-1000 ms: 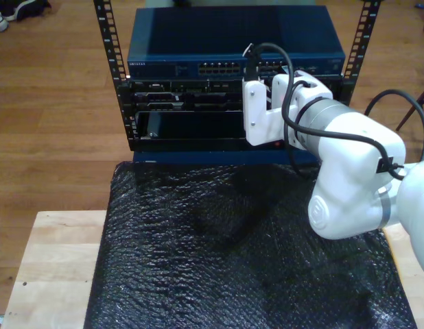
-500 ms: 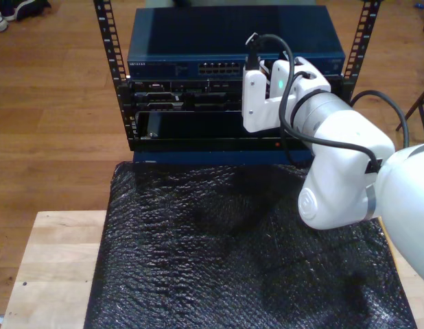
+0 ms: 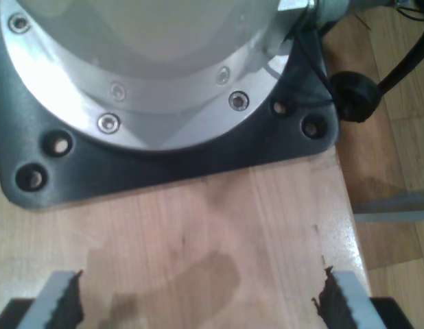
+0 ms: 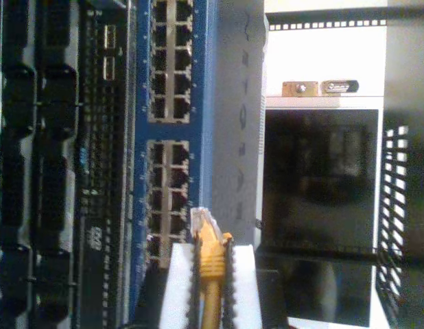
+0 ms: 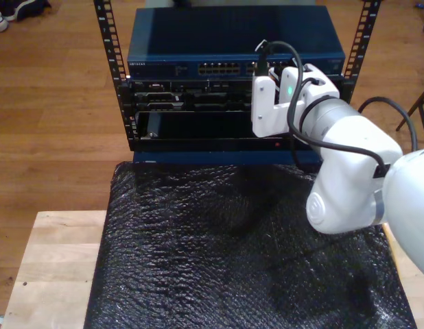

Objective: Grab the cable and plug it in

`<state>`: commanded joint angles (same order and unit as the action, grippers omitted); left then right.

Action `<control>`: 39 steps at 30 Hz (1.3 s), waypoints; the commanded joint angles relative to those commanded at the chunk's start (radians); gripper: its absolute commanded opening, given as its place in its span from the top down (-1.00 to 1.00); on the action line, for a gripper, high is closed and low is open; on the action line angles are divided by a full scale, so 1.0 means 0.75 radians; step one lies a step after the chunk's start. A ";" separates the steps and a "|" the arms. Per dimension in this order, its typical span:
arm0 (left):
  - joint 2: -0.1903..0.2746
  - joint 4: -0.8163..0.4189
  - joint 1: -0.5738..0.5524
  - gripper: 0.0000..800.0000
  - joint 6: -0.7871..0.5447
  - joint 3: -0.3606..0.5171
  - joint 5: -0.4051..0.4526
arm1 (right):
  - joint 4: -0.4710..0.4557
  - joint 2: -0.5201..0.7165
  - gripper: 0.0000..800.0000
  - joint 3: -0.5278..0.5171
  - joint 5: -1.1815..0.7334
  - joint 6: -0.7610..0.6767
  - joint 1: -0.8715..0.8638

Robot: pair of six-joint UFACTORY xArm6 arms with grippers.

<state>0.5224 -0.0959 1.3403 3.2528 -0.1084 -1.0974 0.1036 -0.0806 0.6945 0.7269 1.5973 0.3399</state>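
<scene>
My second gripper [image 4: 210, 252] is shut on the yellow-orange cable [image 4: 212, 271]. The cable's clear plug [image 4: 203, 221] sticks out past the white fingers [image 4: 243, 274]. The plug tip sits just in front of the lower block of ports [image 4: 167, 199] on the blue switch [image 4: 208, 103], apart from them. In the exterior view the second arm [image 5: 335, 130] reaches to the switch [image 5: 232, 41] at the right end of its port row [image 5: 219, 68]. My first gripper [image 3: 202, 305] is open with nothing between its fingers, above bare wood beside a round arm base [image 3: 150, 62].
The switch sits atop a black rack with perforated rails [image 5: 109, 48]. Darker units [image 5: 178, 96] and an open bay [image 5: 191, 127] lie below it. A black bubble-textured mat [image 5: 226, 253] covers the wooden table [image 5: 54, 267]. Wooden floor lies around.
The second arm rose a little toward the switch, then shifted slightly toward the exterior view's right along the port row.
</scene>
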 joint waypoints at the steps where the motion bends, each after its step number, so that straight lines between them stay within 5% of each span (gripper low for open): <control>1: 0.000 0.000 0.000 -1.00 0.000 0.000 0.000 | -0.002 0.002 1.00 -0.012 0.004 0.002 0.000; 16: 0.000 0.000 0.000 -1.00 0.000 0.000 0.000 | 0.014 -0.250 1.00 0.049 0.471 0.014 0.014; 39: -0.002 0.000 0.000 -1.00 0.000 0.000 0.000 | 0.413 -0.579 1.00 0.309 0.773 0.209 0.117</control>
<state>0.5209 -0.0959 1.3403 3.2528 -0.1084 -1.0974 0.4135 -0.5148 0.9262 1.3069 1.7538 0.4273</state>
